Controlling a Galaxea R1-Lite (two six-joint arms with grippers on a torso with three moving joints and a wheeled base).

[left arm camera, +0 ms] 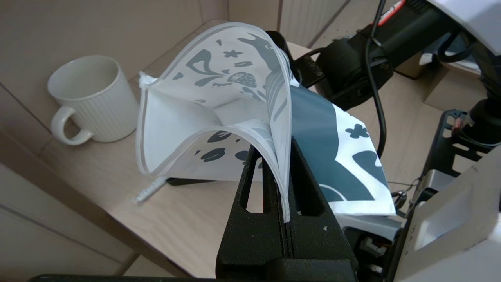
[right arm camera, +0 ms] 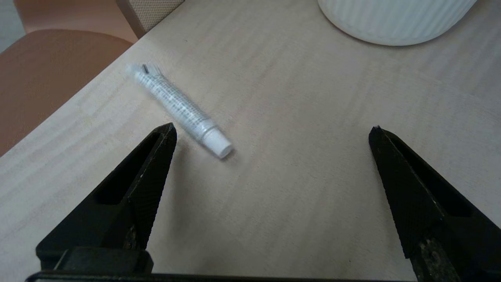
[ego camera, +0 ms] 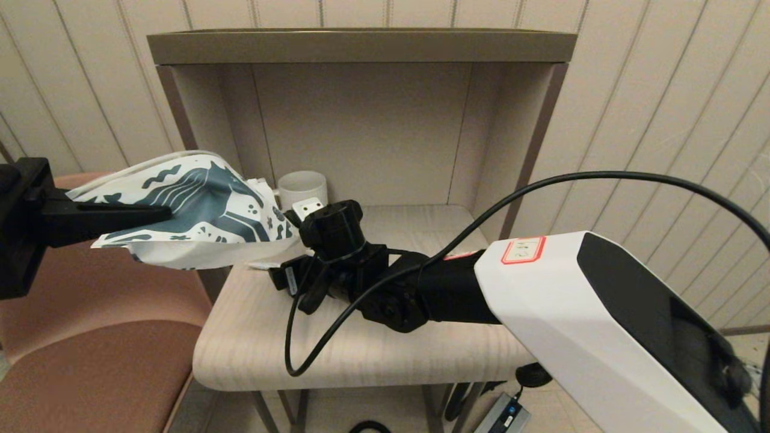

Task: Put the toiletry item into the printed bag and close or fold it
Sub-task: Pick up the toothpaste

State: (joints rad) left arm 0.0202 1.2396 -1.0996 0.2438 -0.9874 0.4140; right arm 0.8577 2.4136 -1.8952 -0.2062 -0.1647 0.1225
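The printed bag [ego camera: 198, 207], white with a dark teal horse, hangs in the air over the table's left edge. My left gripper [ego camera: 162, 211] is shut on its rim, and its mouth [left arm camera: 219, 98] gapes open toward the mug. The toiletry item [right arm camera: 178, 107], a slim white tube with a crimped end, lies flat on the table near the left edge; it also shows below the bag [left arm camera: 148, 190]. My right gripper [right arm camera: 274, 129] hovers low over the table, open and empty. The tube's cap lies just beside one finger, inside the gap.
A white ribbed mug [ego camera: 302, 187] stands at the back of the light wooden table [ego camera: 361, 349], inside a brown shelf frame [ego camera: 361, 45]. A reddish chair [ego camera: 90, 361] sits left of the table. A black cable [ego camera: 313, 343] loops under my right arm.
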